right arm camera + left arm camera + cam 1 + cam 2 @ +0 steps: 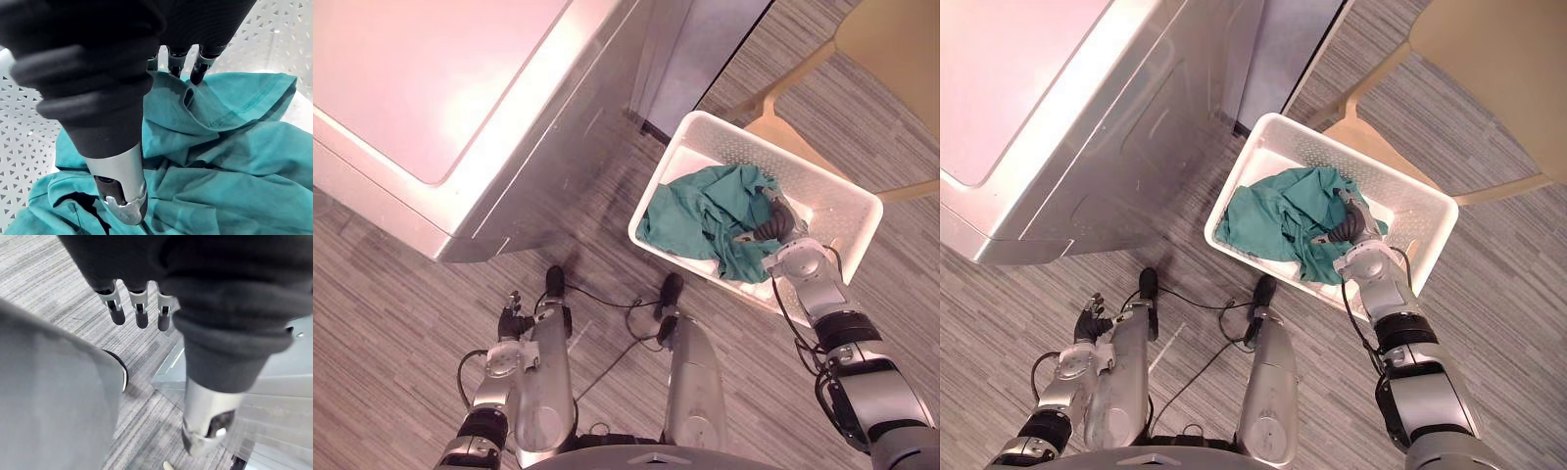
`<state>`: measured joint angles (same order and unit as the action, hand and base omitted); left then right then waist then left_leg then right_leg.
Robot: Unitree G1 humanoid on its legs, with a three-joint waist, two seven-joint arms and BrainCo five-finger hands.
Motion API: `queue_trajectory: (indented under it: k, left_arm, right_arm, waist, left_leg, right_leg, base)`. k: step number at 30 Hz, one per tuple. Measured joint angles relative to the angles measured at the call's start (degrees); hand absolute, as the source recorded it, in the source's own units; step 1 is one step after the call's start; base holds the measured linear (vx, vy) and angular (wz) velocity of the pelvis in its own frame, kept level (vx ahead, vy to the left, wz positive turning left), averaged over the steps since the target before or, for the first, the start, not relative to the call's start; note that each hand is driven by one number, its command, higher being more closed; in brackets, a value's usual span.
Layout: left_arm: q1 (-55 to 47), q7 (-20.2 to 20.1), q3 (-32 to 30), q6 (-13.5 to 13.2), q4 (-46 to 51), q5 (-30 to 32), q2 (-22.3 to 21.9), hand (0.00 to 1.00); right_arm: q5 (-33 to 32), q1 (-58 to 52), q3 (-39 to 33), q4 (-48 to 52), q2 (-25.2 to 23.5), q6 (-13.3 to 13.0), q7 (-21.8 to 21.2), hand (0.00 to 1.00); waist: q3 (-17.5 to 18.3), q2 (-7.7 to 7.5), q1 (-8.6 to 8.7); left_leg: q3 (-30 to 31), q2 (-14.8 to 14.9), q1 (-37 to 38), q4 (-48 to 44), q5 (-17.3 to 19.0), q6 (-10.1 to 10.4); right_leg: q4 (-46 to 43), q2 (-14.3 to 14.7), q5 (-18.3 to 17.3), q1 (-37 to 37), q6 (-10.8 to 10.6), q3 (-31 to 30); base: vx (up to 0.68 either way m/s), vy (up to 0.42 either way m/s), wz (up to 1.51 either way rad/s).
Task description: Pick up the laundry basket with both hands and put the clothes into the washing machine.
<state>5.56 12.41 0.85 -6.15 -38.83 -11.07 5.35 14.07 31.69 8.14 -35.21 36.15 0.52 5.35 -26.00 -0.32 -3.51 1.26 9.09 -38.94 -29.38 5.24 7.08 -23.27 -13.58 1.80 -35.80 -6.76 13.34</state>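
- Grey striped floor [391,323] in the left eye view carries a silver washing machine [431,88]. Near it, beside a wooden chair [891,39], sits the white laundry basket [847,211] holding a teal garment [705,211], with the right hand [773,225] on the cloth.
- Right eye view: the left hand [1089,318] hangs low, well apart from the basket.
- Left wrist view: its fingers [141,316] are straight, holding nothing.
- Right wrist view: straight fingers [175,61] touch a garment fold, with the thumb [122,191] spread away.

Head stereo pair overhead sharing basket [744,142], wrist views close-up

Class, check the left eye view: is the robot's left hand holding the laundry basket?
No: the left hand hangs open over the floor, well apart from the laundry basket.
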Motion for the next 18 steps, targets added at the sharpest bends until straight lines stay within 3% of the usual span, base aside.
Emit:
queue_trajectory:
  k: [6,18]
  left_arm:
    - [0.46,1.62,-1.33,-0.1,2.51,0.0,-0.47,0.0]
    - [1.66,2.68,-4.41,-0.35,5.84,-1.2,-1.14,0.0]
  right_arm:
    - [4.4,2.83,-0.04,-0.04,-0.13,2.2,1.75,0.0]
    - [4.32,10.14,2.01,-7.06,0.34,2.07,4.21,0.0]
  waist:
    - [-0.87,-0.07,-0.42]
    - [-1.5,-0.39,-1.05]
  left_leg:
    - [0.21,0.37,-3.69,-2.07,0.45,-0.34]
    - [2.4,0.1,-13.22,-7.79,1.8,-0.91]
  right_leg:
    - [0.06,0.04,0.68,-2.5,0.02,0.19]
    - [-3.94,-0.66,-0.01,-9.78,0.03,1.44]
  base:
    - [-0.01,0.015,-0.03]
    - [0.02,0.029,0.03]
